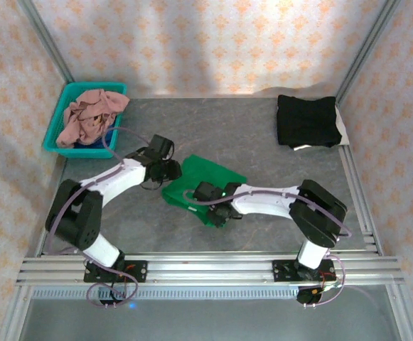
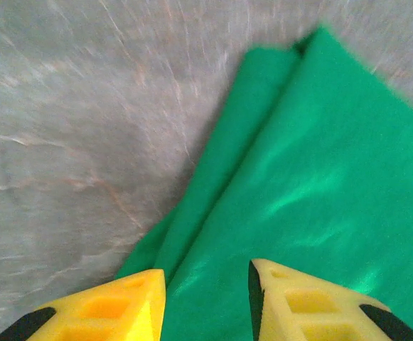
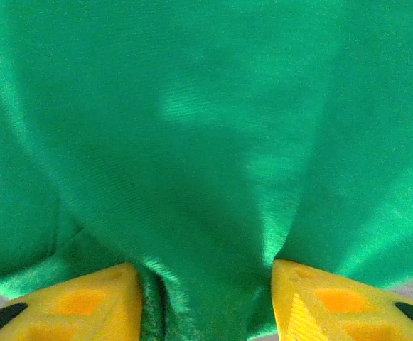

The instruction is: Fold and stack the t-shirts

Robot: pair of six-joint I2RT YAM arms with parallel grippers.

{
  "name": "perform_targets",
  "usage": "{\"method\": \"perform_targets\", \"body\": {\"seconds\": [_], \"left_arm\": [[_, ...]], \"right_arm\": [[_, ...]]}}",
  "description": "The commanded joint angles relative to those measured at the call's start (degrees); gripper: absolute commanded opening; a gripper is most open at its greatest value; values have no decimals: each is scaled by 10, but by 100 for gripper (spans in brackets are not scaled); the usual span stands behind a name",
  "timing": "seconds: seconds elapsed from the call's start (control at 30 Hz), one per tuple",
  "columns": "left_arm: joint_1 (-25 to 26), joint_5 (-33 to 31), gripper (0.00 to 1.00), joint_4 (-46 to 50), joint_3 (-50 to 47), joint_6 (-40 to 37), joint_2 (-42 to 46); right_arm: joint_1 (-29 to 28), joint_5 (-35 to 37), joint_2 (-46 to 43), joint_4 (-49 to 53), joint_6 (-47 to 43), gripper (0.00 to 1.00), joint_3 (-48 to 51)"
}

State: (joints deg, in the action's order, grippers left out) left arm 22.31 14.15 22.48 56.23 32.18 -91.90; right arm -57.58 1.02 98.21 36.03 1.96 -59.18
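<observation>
where green t-shirt [image 3: 192,128] bunches inside right tool [image 3: 200,266], grip unclear

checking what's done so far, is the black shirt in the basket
No, the black shirt lies folded at the far right corner, away from the basket at the far left.

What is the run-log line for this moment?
stage: folding green t-shirt | left gripper: open over its edge | right gripper: part open around it | black t-shirt: folded, far right | pink t-shirt: in basket
</observation>
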Motion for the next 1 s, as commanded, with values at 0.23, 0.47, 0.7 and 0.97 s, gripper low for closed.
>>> {"method": "perform_targets", "body": {"seconds": [0.23, 0.47, 0.7, 0.97], "left_arm": [[87, 42, 25, 1, 12, -23, -63], [118, 78, 24, 16, 49, 6, -51], [63, 51, 32, 85, 205, -31, -91], [25, 30, 33, 121, 364, -74, -271]], "right_arm": [[114, 79, -34, 82, 87, 53, -44], [115, -8, -177, -36, 487, 58, 74], [114, -64, -178, -233, 663, 57, 210], [100, 6, -109, -238, 662, 55, 175]]}}
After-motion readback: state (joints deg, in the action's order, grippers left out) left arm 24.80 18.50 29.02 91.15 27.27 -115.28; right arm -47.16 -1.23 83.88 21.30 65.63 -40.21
